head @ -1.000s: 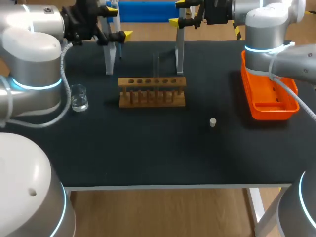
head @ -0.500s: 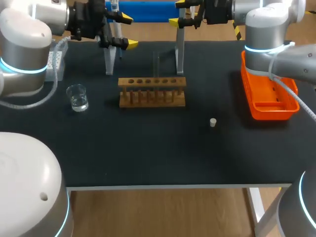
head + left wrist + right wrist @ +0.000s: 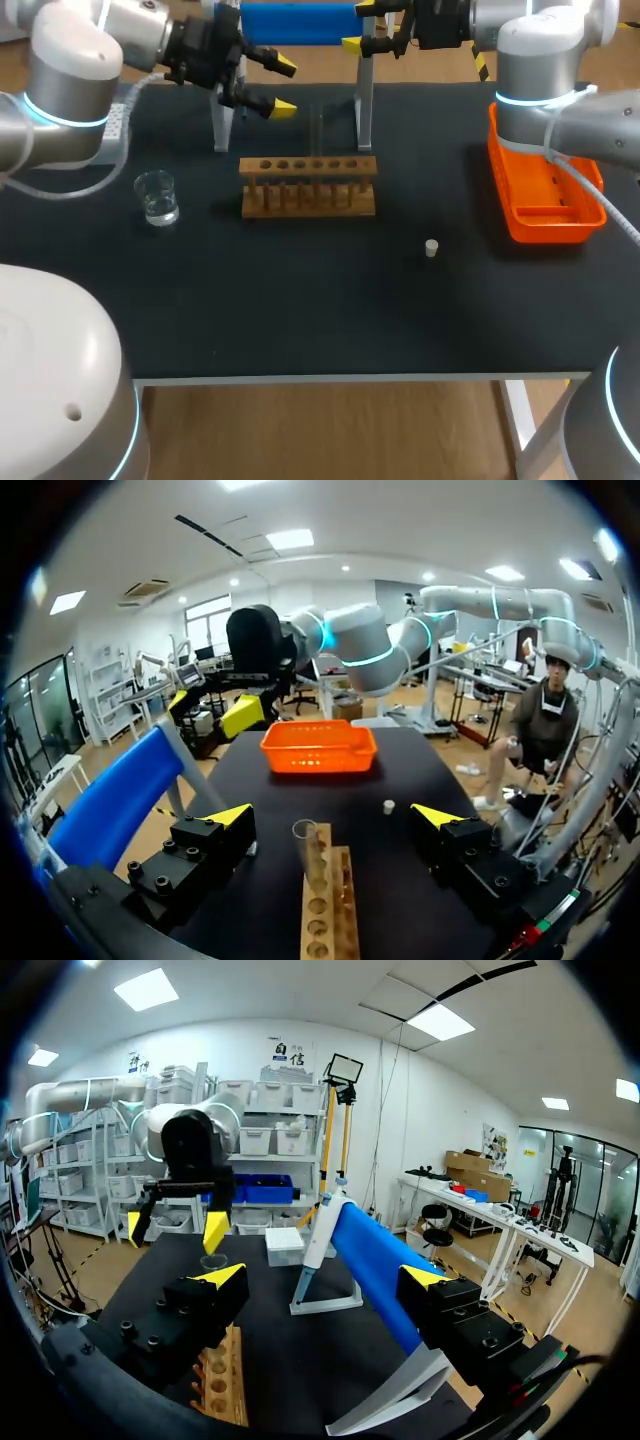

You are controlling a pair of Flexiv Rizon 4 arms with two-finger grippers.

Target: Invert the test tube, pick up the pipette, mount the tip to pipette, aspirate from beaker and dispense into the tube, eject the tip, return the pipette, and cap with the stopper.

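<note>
black tabletop (image 3: pixel 300 300), wooden rack (image 3: pixel 308 186) at its middle, test tube (image 3: pixel 309 852) standing in one hole. left gripper (image 3: pixel 333 818) spread wide, tube just ahead between its fingers, not touched. right gripper (image 3: pixel 323 1277) spread too, empty, facing the parked pipette (image 3: pixel 318 1222). beaker (image 3: pixel 156 196) and stopper (image 3: pixel 431 248) well apart. apparently at step one, inverting; all later steps left.

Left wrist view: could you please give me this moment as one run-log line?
left gripper open | tube ahead, upright in rack, ungripped | right gripper open, empty | stopper on table

left gripper (image 3: pixel 284 87) swung rightward, now nearer the test tube (image 3: pixel 308 852)
</note>
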